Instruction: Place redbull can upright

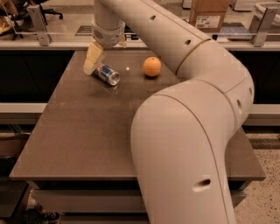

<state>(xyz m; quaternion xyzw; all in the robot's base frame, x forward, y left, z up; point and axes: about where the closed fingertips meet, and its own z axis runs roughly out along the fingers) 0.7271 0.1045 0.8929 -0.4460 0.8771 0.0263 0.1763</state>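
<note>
The redbull can lies on its side on the brown table, at the far left part, its silver end facing front-right. My gripper hangs from the white arm right above the can's far end. One tan finger reaches down beside the can's rear end at the left; the other shows only as a small tan tip behind the wrist. The jaws stand apart and hold nothing.
An orange sits on the table to the right of the can. My white arm covers the right half of the table. A counter with a cardboard box runs behind the table.
</note>
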